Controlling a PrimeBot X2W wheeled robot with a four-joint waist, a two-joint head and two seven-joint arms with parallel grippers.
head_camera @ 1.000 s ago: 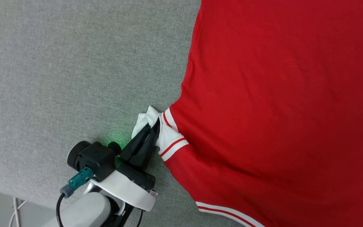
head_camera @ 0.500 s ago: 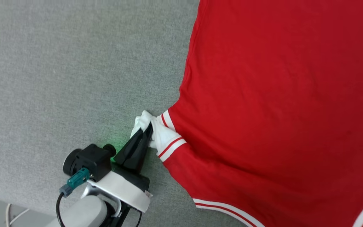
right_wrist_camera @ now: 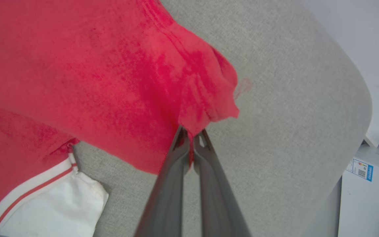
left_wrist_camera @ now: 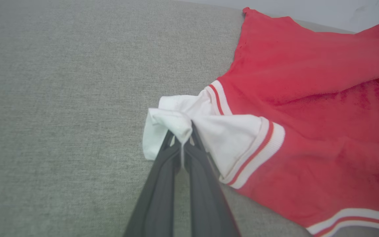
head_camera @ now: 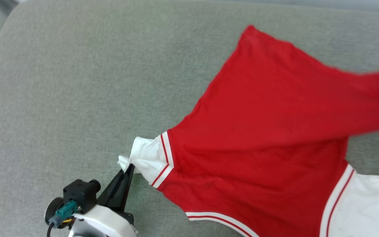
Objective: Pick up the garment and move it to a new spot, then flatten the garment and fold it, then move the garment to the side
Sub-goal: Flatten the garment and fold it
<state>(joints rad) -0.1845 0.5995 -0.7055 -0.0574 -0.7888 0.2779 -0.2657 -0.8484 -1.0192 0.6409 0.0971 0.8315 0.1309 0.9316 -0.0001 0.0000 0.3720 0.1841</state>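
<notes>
Left gripper [left_wrist_camera: 181, 140] pinches the garment [head_camera: 258, 131] by its white sleeve, right gripper [right_wrist_camera: 192, 132] by red cloth (blurred, cropped).

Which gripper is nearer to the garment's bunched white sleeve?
Left. The left gripper is shut on that sleeve; the right gripper pinches a red edge of the garment, elsewhere.

Grey fabric cushion [head_camera: 61, 82], red garment [head_camera: 258, 131] partly resting on it

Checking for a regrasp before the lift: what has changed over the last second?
The head view pulled back, so more of the red jersey-style shirt with white sleeve panels shows. Its red edge now stretches off to the right, blurred, pinched in the shut right tool. The left tool stays shut on the white sleeve.
</notes>
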